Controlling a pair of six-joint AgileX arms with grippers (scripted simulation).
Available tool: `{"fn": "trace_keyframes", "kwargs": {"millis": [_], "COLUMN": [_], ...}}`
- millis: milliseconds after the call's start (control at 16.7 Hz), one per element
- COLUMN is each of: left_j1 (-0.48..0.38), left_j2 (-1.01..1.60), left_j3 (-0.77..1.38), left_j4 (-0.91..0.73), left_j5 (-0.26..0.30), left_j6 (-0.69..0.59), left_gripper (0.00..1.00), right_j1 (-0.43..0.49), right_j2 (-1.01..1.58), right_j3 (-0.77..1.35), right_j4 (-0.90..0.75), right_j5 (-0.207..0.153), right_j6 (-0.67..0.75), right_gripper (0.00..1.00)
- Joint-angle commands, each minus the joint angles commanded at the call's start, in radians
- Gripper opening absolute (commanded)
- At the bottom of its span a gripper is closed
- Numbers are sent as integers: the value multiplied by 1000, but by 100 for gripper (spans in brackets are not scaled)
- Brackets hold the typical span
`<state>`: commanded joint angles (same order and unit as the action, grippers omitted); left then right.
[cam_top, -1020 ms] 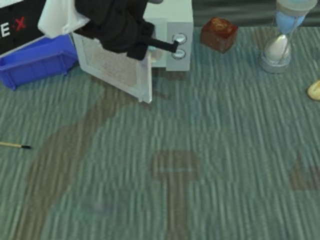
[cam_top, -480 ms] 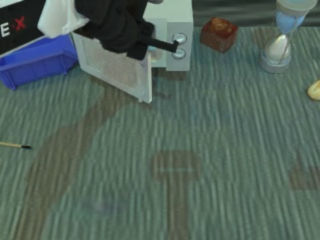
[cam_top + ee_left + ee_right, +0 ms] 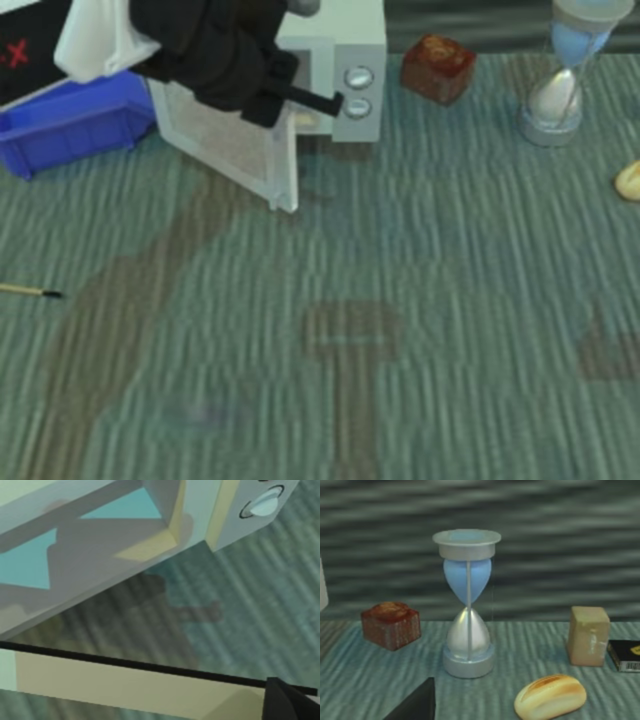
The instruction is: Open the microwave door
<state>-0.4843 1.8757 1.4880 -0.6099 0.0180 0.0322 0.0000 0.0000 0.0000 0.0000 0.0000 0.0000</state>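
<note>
You see a pale grey-white microwave (image 3: 340, 60), its microwave door (image 3: 225, 145) windowed in speckled grey mesh, a blue bin (image 3: 60, 125), a red-brown block (image 3: 437, 67), and a green-striped tabletop (image 3: 400, 330).

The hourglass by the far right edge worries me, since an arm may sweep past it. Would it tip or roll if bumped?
The hourglass is tall on a small round base, waist pinched, so a high nudge would probably topple it. Once down, its round end caps may let it roll. The bulbs look like glass, so likely fragile.
</note>
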Motion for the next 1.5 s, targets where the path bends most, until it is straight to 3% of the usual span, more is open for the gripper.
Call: {"fn": "trace_keyframes", "kwargs": {"millis": [240, 1500], "left_j1": [18, 18], "left_j2": [-9, -9], "left_j3": [-60, -60], "left_j4": [7, 7], "left_j5": [31, 31], "left_j6": [55, 55], "left_gripper": [0, 0], "right_j1": [0, 0], "right_j2": [0, 0], "right_j3": [0, 0], "right_j4": [0, 0], "right_j5": [0, 0], "right_j6": [0, 0], "right_gripper": [100, 100]}}
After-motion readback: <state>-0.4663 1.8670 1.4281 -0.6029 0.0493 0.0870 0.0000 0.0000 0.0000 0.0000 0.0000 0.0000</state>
